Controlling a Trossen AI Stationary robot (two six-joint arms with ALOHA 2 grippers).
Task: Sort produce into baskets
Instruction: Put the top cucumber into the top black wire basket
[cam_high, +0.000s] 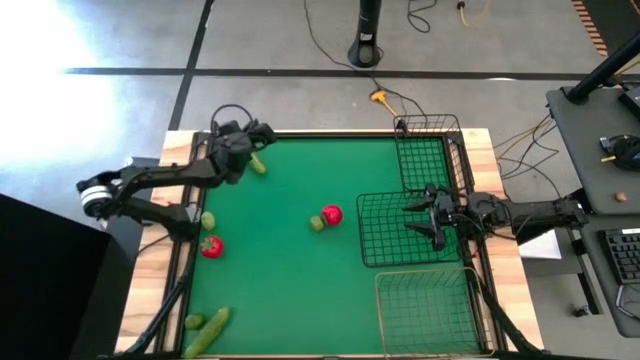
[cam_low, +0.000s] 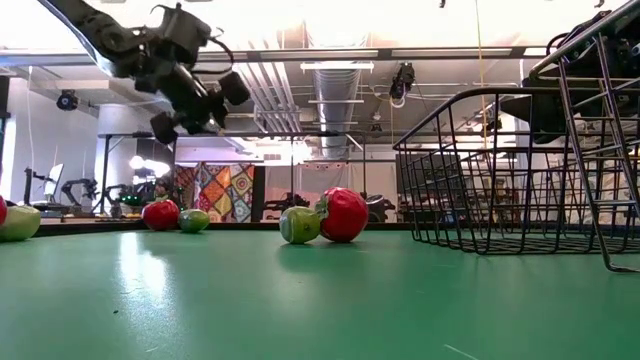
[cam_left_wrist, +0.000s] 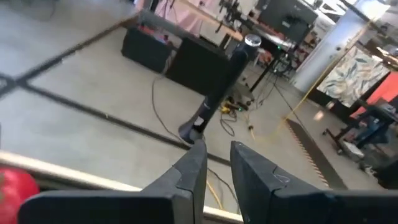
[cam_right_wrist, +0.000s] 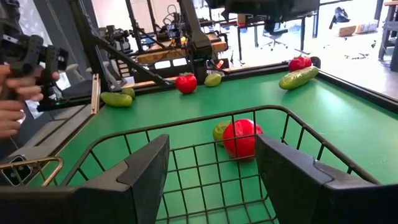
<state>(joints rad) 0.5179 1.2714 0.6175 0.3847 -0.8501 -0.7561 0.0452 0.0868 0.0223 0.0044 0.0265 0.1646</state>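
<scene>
Counting what's sitting on the green tabletop (cam_high: 290, 290): three red fruits (cam_high: 331, 214) (cam_high: 211, 246), two cucumbers (cam_high: 207, 331) (cam_high: 257, 164), three yellow-green fruits (cam_high: 316, 224) (cam_high: 207, 220) (cam_high: 193, 321), three baskets (cam_high: 408, 229) (cam_high: 430, 152) (cam_high: 428, 312). Right tool (cam_high: 428, 218) is hovering over the square basket, fingers partly apart, carrying nothing. Left tool (cam_high: 262, 133) is hanging by the tabletop's far-left corner, slightly open and empty.

The high camera looks straight down on the whole green tabletop (cam_high: 290, 270). The low camera sits at its surface, close to the round red fruit with a green top (cam_low: 345, 214). The right wrist camera faces that same fruit across the dark square wire basket (cam_right_wrist: 205, 180); the left wrist camera looks beyond the tabletop at the floor.
</scene>
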